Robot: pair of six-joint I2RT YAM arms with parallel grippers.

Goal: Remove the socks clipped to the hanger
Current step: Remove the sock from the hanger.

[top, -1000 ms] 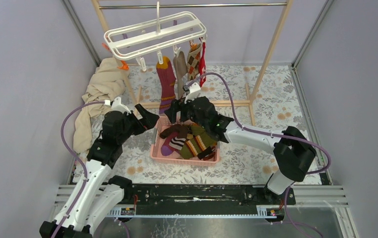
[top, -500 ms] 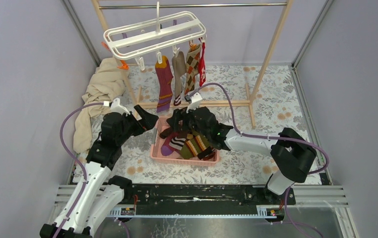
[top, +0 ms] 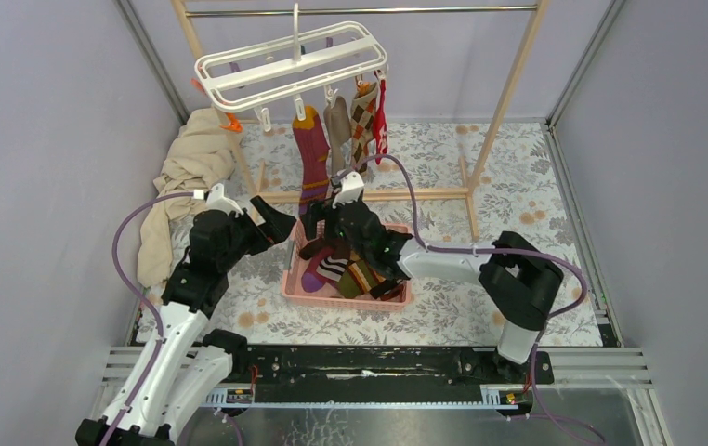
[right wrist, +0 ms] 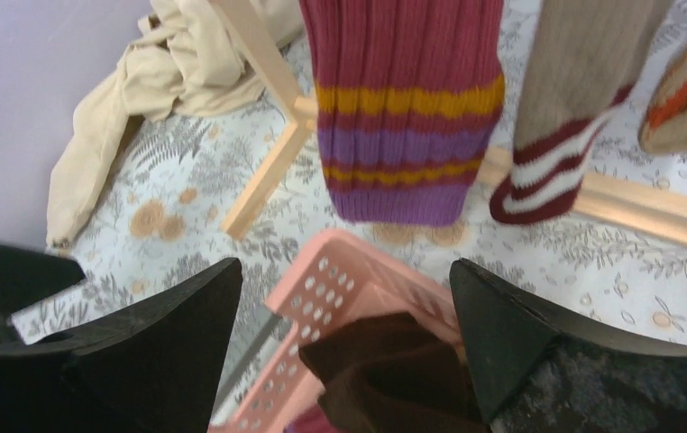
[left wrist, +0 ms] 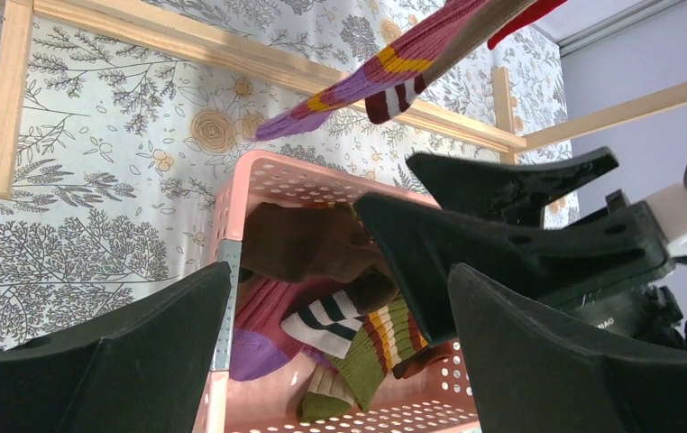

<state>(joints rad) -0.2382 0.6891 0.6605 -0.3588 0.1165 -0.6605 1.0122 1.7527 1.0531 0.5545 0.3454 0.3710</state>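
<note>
Jaws released on left gripper [left wrist: 340, 289] and right gripper [right wrist: 344, 264] — latter hides some socks [top: 350, 274] in basket [top: 287, 279].

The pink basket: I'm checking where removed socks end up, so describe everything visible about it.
The pink basket is rectangular, seemingly plastic, its walls perforated with round holes. It sits upright on the floral tabletop, just in front of the wooden rack's base bar. Loose socks are piled inside: brown, olive striped, purple-toed. The right gripper hangs open over its far left corner.
</note>
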